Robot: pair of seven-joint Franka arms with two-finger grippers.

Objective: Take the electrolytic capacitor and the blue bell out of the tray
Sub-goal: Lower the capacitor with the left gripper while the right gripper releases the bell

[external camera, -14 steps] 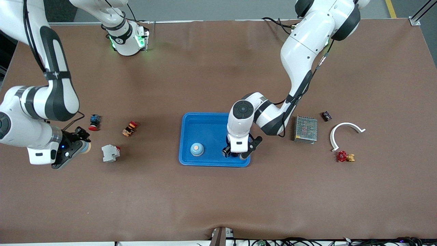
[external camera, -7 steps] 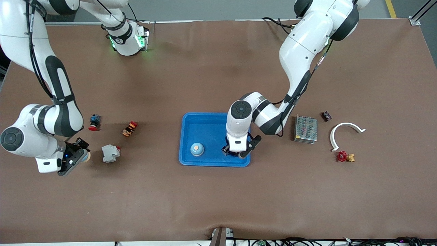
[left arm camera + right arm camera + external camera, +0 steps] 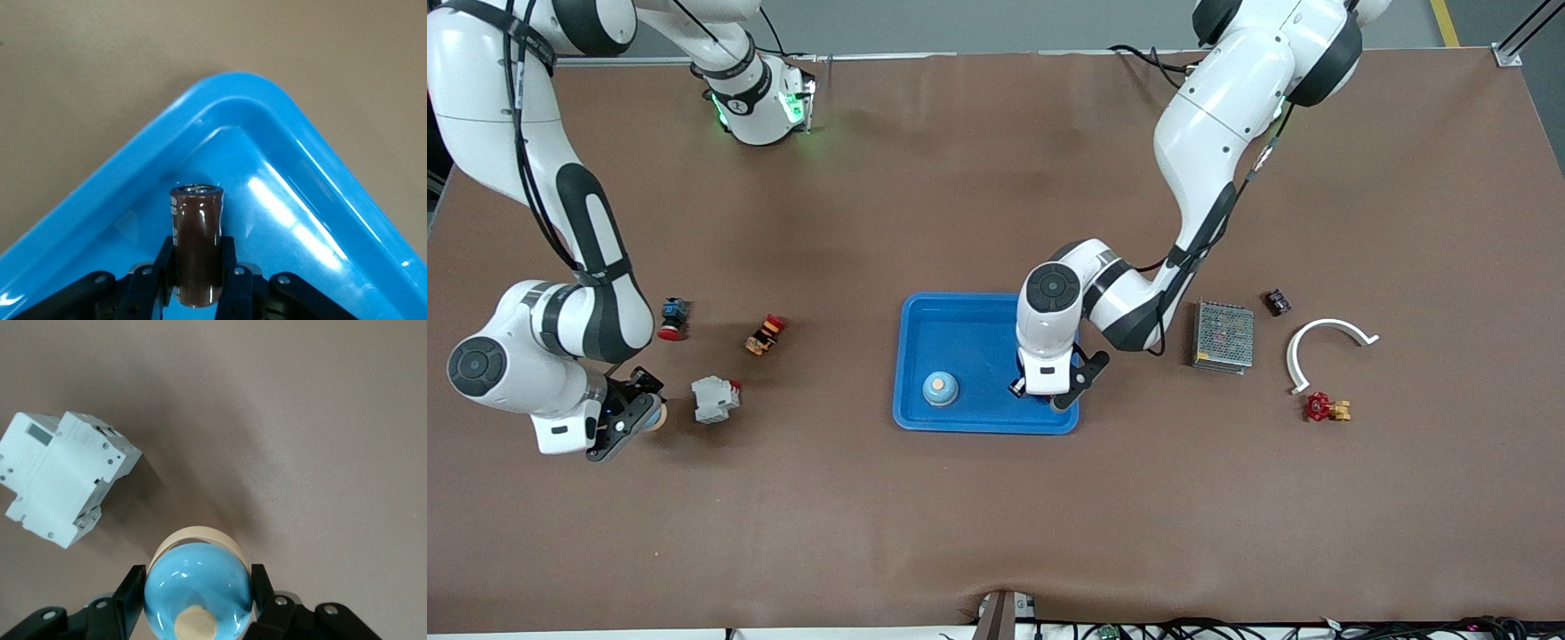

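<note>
Gripping the electrolytic capacitor at the tray's 4 o'clock corner, the left gripper is closed on it. The right gripper — over bare table beside a grey breaker — clasps a blue bell; another bell sits in the tray.

No legible text — none anywhere

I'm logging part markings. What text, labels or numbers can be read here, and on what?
None can be read.
Capacitor, held by the left gripper in the tray: pale strip on the sleeve, too blurred.
Grey breaker: small label window, too blurred.
Blue bell in the right gripper: no marking shows.
Right arm's base: a dark mark, too small.
</note>
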